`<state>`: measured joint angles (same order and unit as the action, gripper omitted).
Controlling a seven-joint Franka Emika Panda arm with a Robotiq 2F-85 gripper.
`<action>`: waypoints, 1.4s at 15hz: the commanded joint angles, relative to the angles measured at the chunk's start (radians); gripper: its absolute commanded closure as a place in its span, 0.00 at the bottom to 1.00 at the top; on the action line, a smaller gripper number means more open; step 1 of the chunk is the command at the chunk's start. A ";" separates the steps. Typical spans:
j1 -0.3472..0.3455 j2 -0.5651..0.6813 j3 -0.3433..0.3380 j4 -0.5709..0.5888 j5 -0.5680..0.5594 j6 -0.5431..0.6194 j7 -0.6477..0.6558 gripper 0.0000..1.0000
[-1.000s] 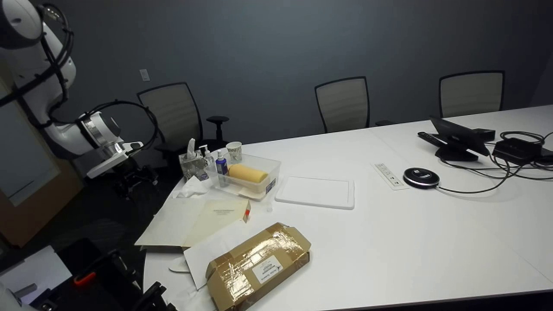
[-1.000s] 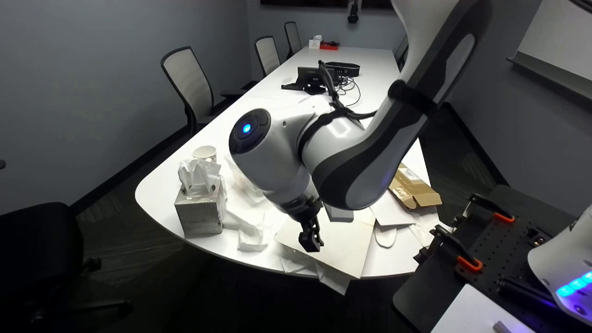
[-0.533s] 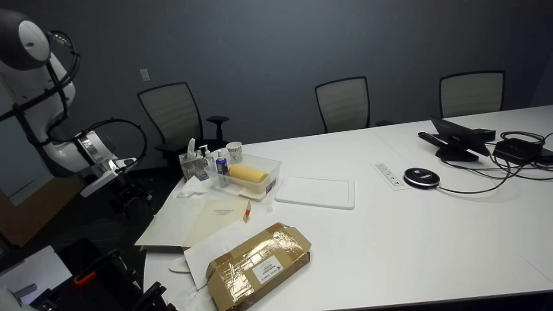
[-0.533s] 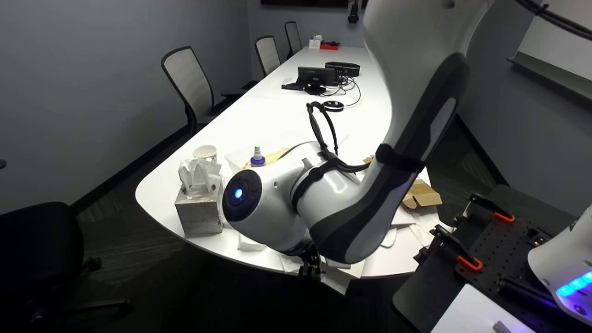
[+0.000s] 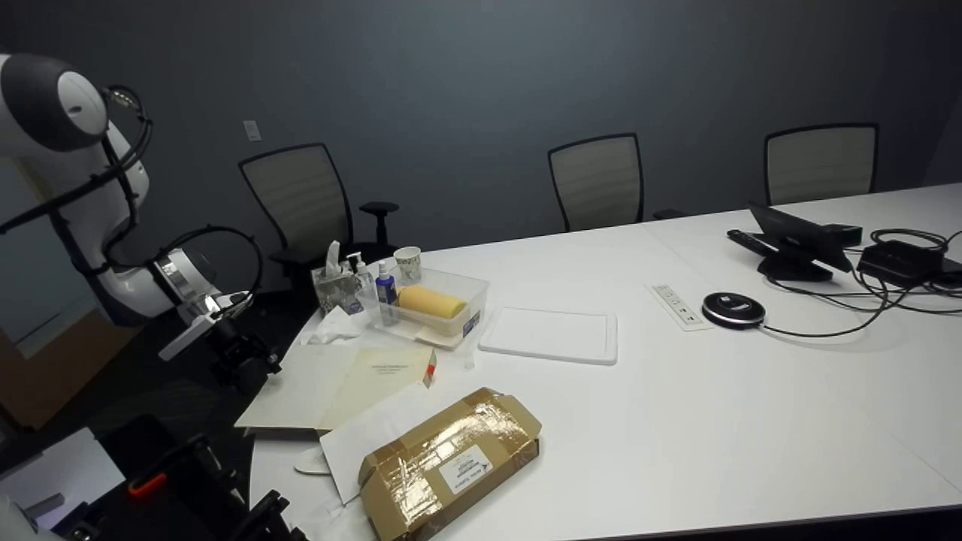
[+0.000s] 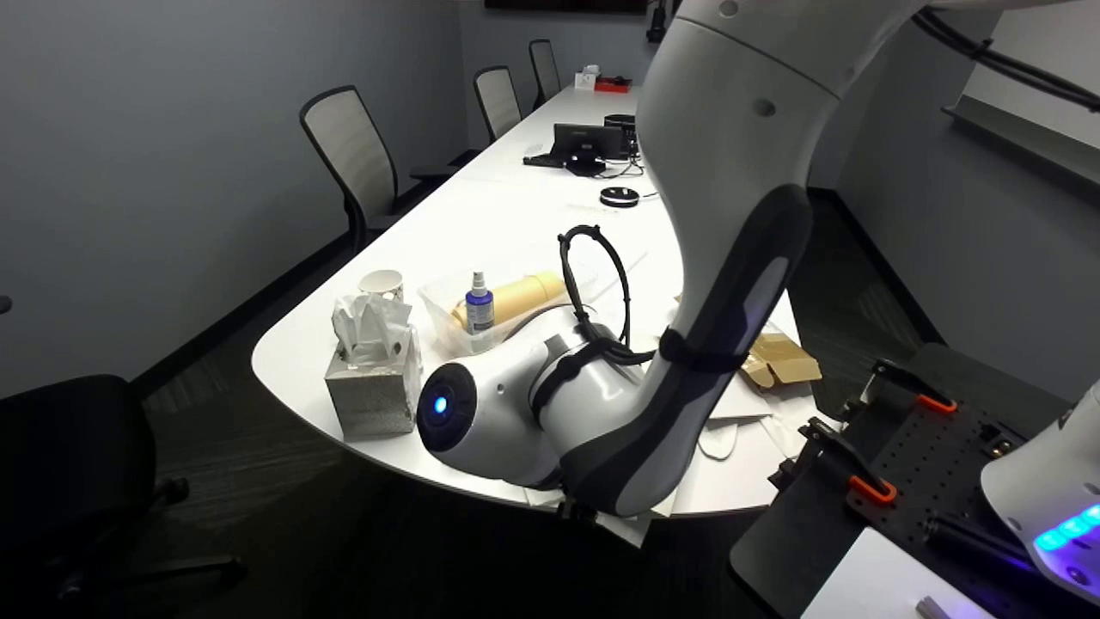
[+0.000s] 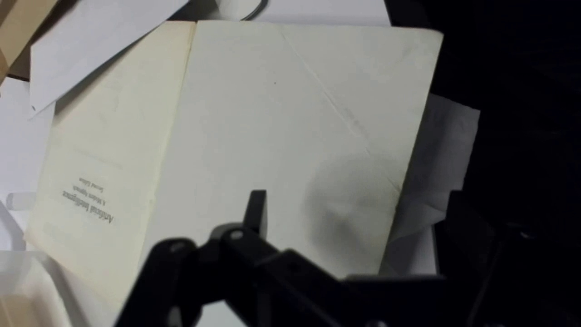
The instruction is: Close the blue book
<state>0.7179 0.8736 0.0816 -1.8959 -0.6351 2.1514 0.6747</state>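
At the rounded end of the table (image 5: 676,421), the gripper (image 7: 357,200) hangs by the book (image 5: 338,383), its 2 fingers (image 7: 257,211) spread well apart. In the wrist view the free edge of the cover (image 7: 317,113) runs btwn them, w/ a dark shadow on it there; whether the tips touch it I can't tell. Book's lying open, cover laid out to the gripper's side, title pg (image 7: 113,150) on the far side; I can make out "Artificial Intelligence" on it. A diag. crease crosses the cover's inside, one corner juts past the table edge, & a paper (image 7: 447,141) pokes out from under. In an exterior view the arm (image 6: 730,172) blocks most of the book.

Next to that pg, a white sheet (image 5: 376,436) laps over its corner, & beyond lies the brown box (image 5: 451,451), taped, w/ a label. Opp. side: a tissue (image 5: 336,325), the tissue box (image 6: 369,400), & a clear tub (image 5: 475,293) w/ a blue spray (image 6: 479,311) & a yellow bottle (image 6: 520,297) inside; cup (image 5: 408,263) beside them. White pad (image 5: 549,336) lies flat past the tub, well apart from the gripper. Farther down: outlet strip (image 5: 676,306), black puck (image 5: 733,309), phone (image 5: 800,239). Chairs (image 5: 597,180) stand along the wall (image 5: 466,113) side.
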 commanded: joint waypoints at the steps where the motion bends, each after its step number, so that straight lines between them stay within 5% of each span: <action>1: 0.019 0.050 -0.033 0.078 0.020 -0.060 0.003 0.00; 9: 0.013 0.077 -0.056 0.126 0.019 -0.121 0.014 0.00; 21: 0.017 -0.057 -0.061 0.069 -0.024 -0.229 0.092 0.00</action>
<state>0.7188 0.8777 0.0307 -1.7931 -0.6433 1.9708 0.7376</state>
